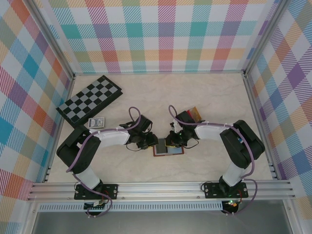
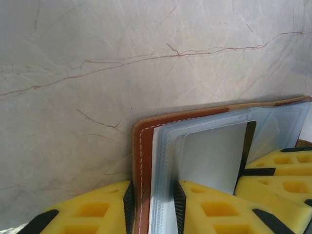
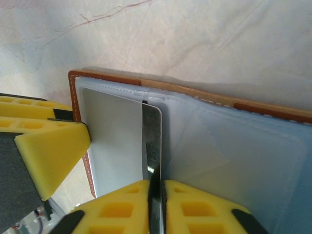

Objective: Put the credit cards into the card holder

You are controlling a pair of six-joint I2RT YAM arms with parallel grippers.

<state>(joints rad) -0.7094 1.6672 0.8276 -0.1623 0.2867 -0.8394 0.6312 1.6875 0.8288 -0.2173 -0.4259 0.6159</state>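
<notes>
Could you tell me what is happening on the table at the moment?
The left gripper stands open around one edge of the open card holder, which lies on the table. The right gripper is shut on a credit card, most of it already in one of the holder's clear sleeves. The card is not yet fully in.

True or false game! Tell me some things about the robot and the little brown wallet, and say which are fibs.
1. The card holder lies open on the table. True.
2. The right gripper pinches a card on its edge. True.
3. The left gripper holds nothing. True: it stands open around the card holder's edge.
4. The chessboard sits on the right side. False: it lies at the far left.
</notes>
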